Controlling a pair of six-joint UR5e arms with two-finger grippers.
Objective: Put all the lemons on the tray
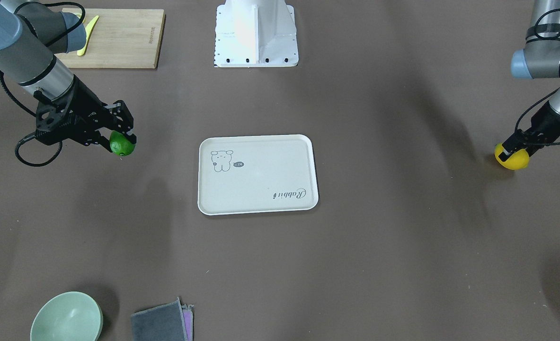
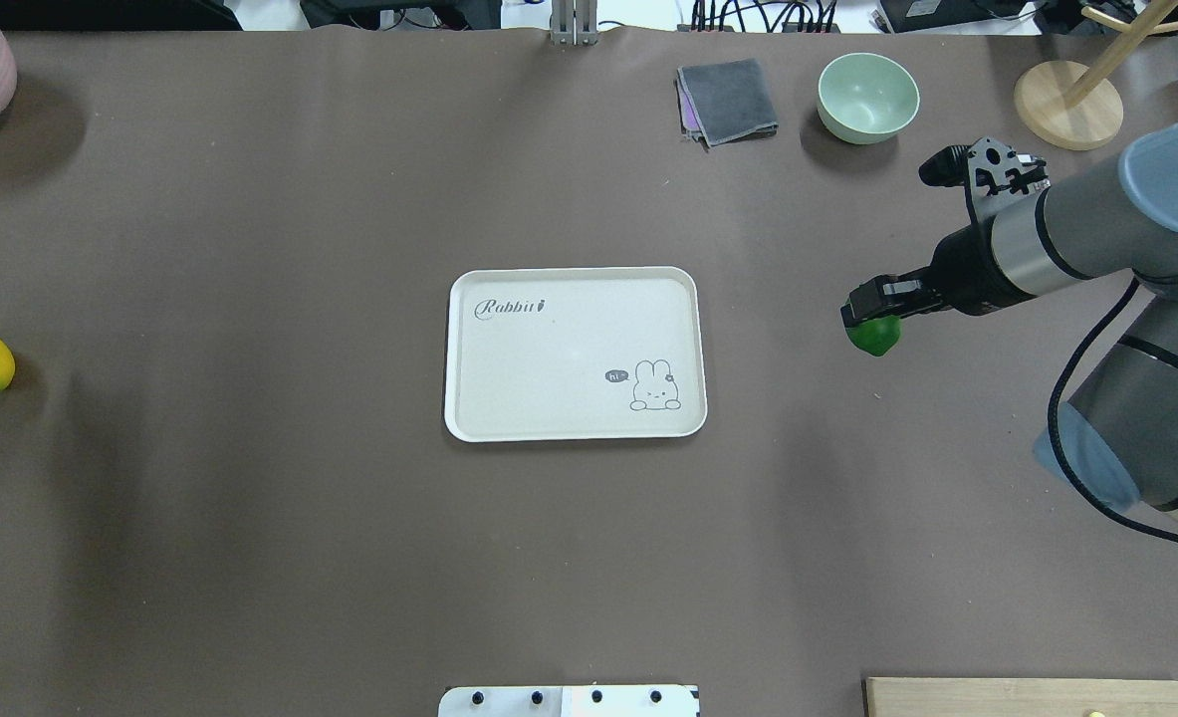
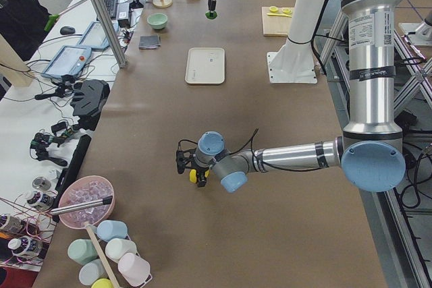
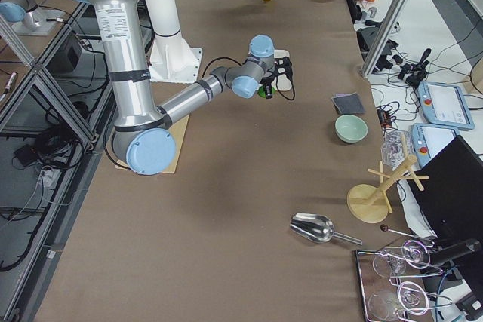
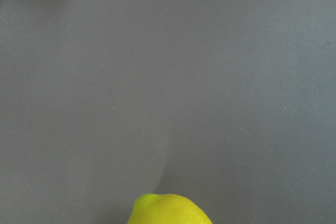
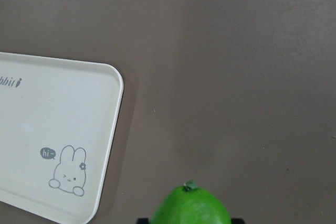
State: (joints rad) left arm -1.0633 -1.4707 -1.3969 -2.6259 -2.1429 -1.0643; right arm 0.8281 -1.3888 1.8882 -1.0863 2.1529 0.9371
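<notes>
Carrying step: my right end effector pinches the glossy green lemon, my left end effector is closing on the bright yellow oval lemon, each well apart from the off-white rectangular tray; next, move both inward.

Matt brown worktop, smooth, paper-like. Off-white tray: matt, smooth, plastic look. Robot-right of tray, green lemon: glossy skin. Robot-left of tray, yellow lemon: softer sheen. Robot side of tray, cutting board: pale bare wood, visible grain. Far side of tray, bowl: smooth pale green, slight shine; folded cloth: grey, soft weave.
</notes>
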